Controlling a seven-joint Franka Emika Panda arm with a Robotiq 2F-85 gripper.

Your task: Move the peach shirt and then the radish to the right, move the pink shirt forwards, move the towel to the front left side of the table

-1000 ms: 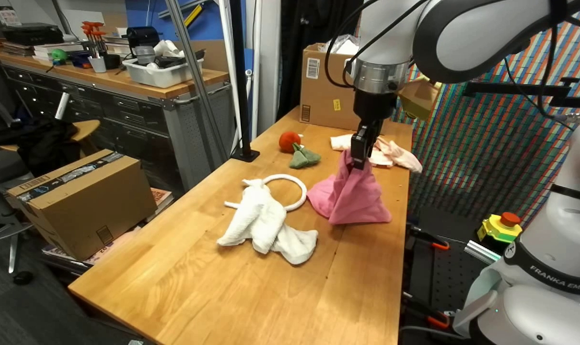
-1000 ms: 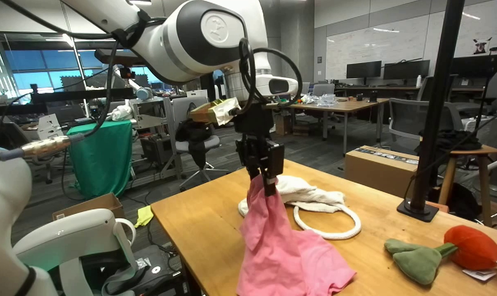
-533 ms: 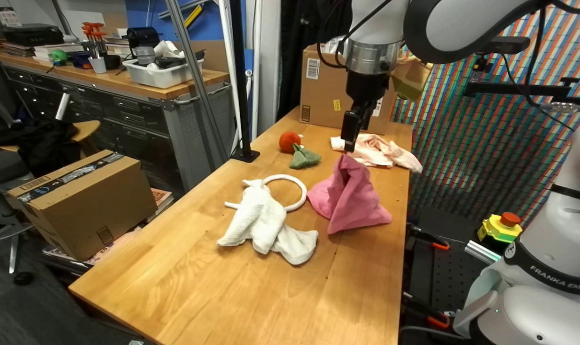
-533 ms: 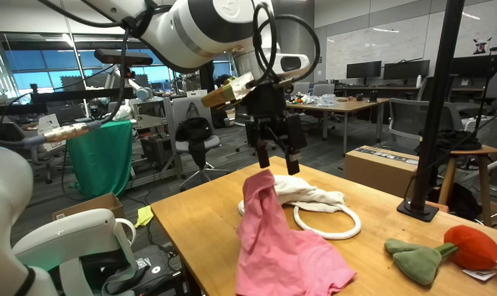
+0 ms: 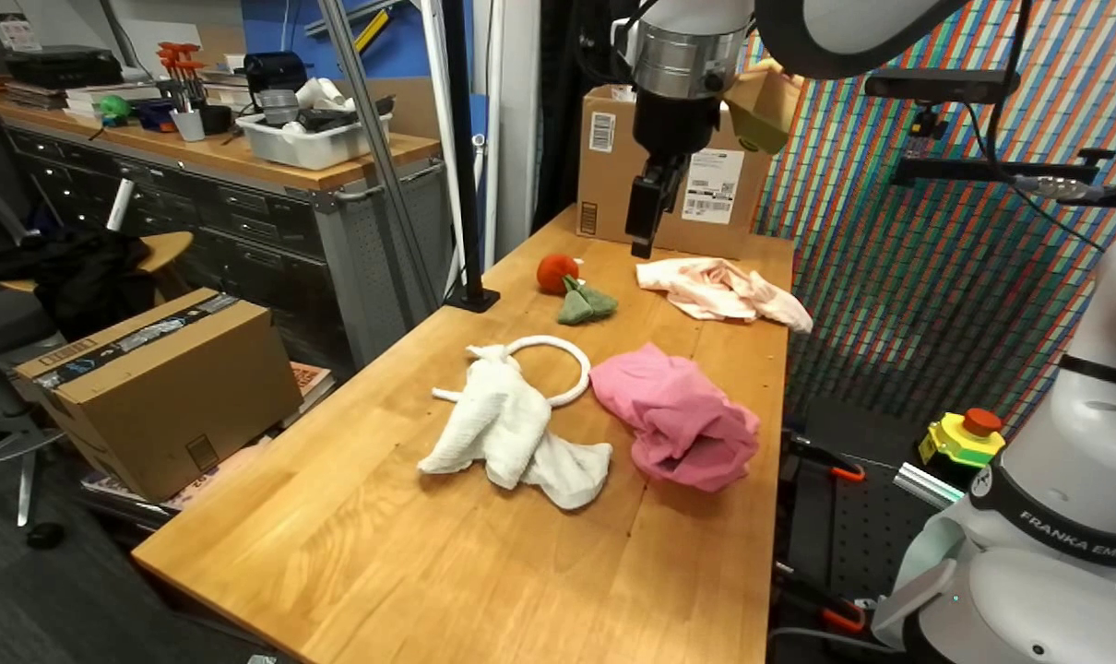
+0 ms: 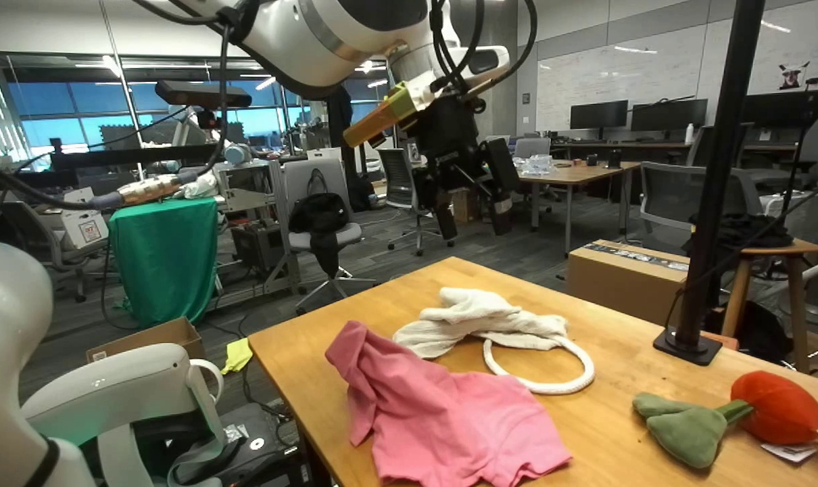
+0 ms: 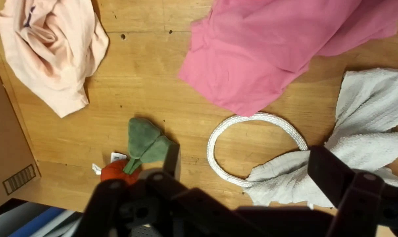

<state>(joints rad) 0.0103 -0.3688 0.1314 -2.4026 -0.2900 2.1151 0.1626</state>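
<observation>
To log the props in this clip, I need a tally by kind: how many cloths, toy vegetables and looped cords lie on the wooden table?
Cloths: 3 (peach shirt, pink shirt, towel)
Toy vegetables: 1 (radish)
Looped cords: 1 (white cord)
Total: 5

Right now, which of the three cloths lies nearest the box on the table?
The peach shirt, pale salmon, lies closest to the cardboard box; the deeper pink shirt and white towel lie farther from it.

This looks like a robotics lab: in an exterior view a robot arm [image 6: 307, 47] hangs at the top, with a whiteboard [image 6: 652, 71] and monitors [image 6: 598, 116] at upper right.
</observation>
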